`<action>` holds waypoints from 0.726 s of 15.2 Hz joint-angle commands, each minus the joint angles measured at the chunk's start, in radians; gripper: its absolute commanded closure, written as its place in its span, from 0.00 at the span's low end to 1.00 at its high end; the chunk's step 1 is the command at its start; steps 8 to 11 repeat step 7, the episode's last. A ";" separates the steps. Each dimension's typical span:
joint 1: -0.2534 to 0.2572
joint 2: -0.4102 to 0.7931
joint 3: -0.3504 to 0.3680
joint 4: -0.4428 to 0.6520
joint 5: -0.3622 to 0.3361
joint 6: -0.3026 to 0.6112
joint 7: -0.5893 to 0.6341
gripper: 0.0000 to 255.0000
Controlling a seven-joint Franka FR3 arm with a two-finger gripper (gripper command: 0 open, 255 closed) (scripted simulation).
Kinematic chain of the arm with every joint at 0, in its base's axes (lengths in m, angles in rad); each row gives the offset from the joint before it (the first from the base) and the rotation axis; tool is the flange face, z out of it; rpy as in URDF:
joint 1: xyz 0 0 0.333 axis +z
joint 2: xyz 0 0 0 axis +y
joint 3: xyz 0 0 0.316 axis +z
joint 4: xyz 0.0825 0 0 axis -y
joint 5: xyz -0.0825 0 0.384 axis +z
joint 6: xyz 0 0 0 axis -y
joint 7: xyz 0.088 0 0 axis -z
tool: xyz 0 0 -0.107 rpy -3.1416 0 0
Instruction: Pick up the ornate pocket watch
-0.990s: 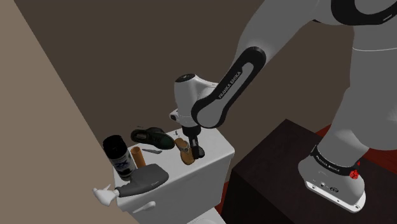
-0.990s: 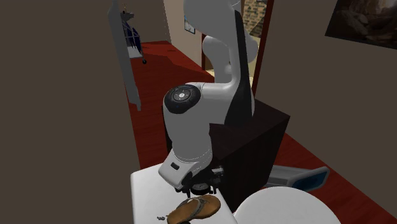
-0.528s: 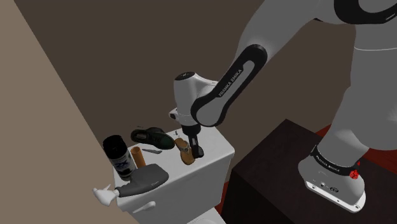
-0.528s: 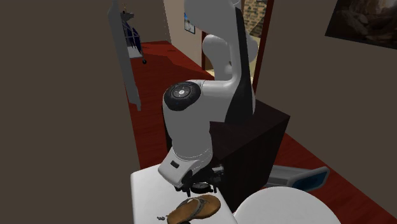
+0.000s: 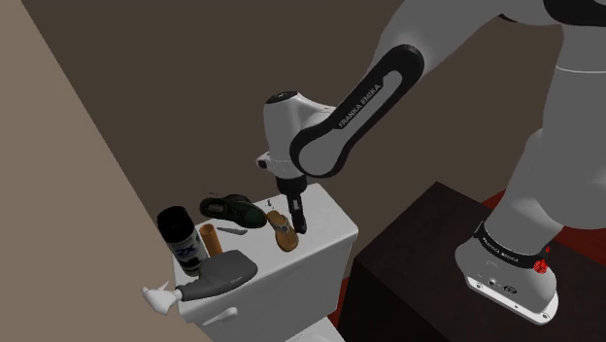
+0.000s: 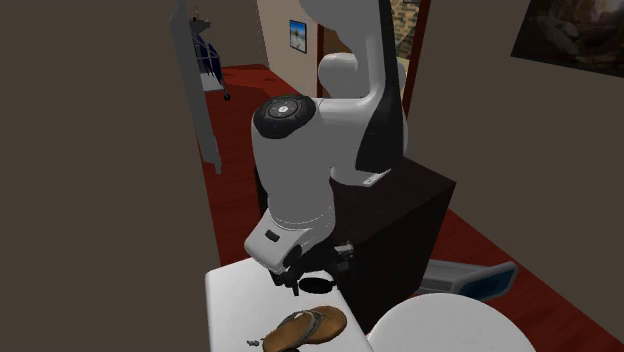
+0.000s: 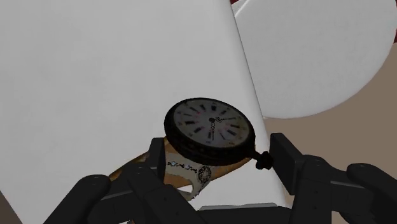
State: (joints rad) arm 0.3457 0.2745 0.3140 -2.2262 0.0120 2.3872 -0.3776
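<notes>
The pocket watch (image 7: 210, 127) is round, with a black case and a white dial with dark numerals. It sits between my gripper's (image 7: 219, 158) black fingers, which are shut on it, its crown against one fingertip (image 7: 284, 159). In the shoulder view my gripper (image 5: 299, 220) hangs just above the white tank lid (image 5: 328, 231), beside a brown sandal (image 5: 282, 231). In the second exterior view the watch (image 6: 318, 287) shows as a dark disc under the hand, above the same sandal (image 6: 305, 327).
On the lid also lie a dark green shoe (image 5: 233, 210), a black spray can (image 5: 180, 236), a brown cylinder (image 5: 211, 239) and a grey spray bottle (image 5: 218, 274). A wall rises close at the shoulder view's left. The dark stand (image 5: 427, 253) is at the right.
The arm has risen, and my gripper has come up off the tank lid with the watch in it. The sandal and the other things lie as before.
</notes>
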 commanded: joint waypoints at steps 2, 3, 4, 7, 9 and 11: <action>-0.005 -0.031 0.005 0.007 0.011 -0.037 -0.006 1.00; -0.006 -0.041 0.006 0.009 0.015 -0.049 -0.008 1.00; -0.007 -0.051 0.007 0.011 0.019 -0.061 -0.010 1.00; -0.008 -0.063 0.009 0.014 0.023 -0.075 -0.012 1.00; -0.008 -0.063 0.009 0.014 0.023 -0.075 -0.012 1.00; -0.008 -0.063 0.009 0.014 0.023 -0.075 -0.012 1.00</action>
